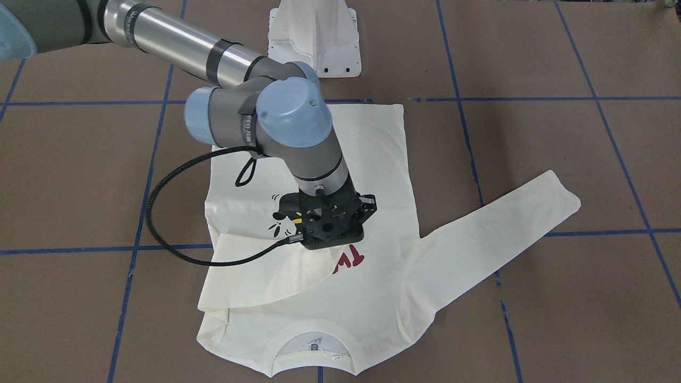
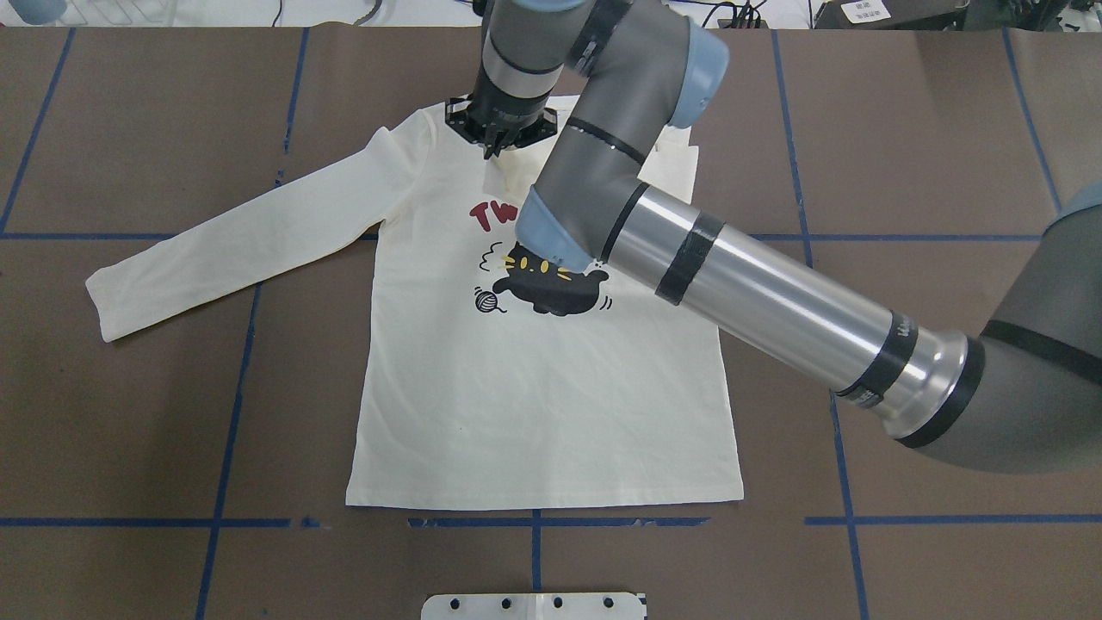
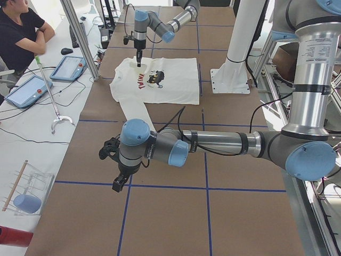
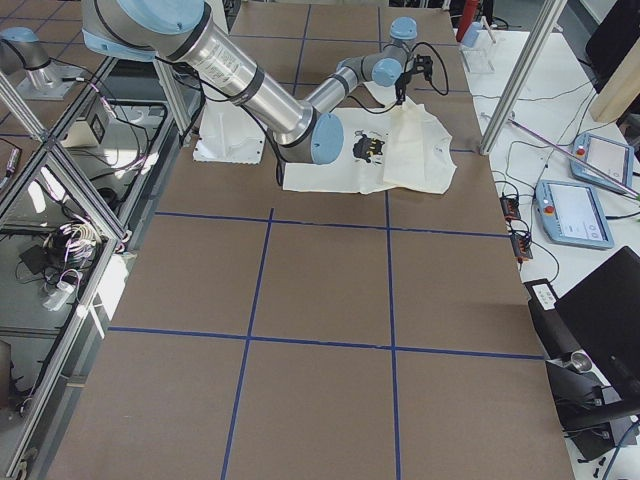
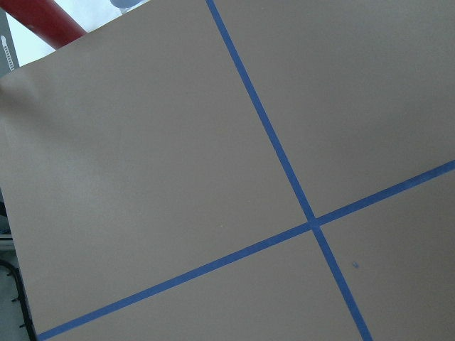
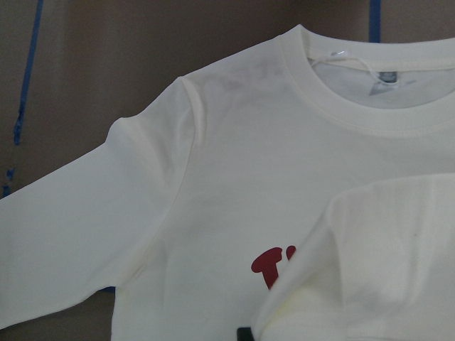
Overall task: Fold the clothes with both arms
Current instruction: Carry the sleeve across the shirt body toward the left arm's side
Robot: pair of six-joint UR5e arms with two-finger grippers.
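Note:
The cream-white T-shirt (image 2: pixel 534 405) lies print side up on the brown table, with the black cat (image 2: pixel 551 288) and red lettering (image 2: pixel 491 215) showing. One sleeve (image 2: pixel 241 237) is spread out to the side. The other sleeve (image 1: pixel 260 271) is folded across the chest. My right gripper (image 2: pixel 492 153) points down over the chest near the collar, shut on that sleeve's end, which hangs from it in the exterior right view (image 4: pixel 399 100). The right wrist view shows the collar (image 6: pixel 355 106) and the raised sleeve (image 6: pixel 384 263). My left gripper (image 3: pixel 118 184) hovers over bare table, away from the shirt; I cannot tell whether it is open.
The white pedestal base (image 1: pixel 314 37) stands just beyond the shirt's hem. Blue tape lines (image 5: pixel 313 226) cross the brown table. An operator (image 3: pixel 18 32) sits by tablets (image 3: pixel 69 68) on a side table, beside aluminium frame posts (image 3: pixel 80 37).

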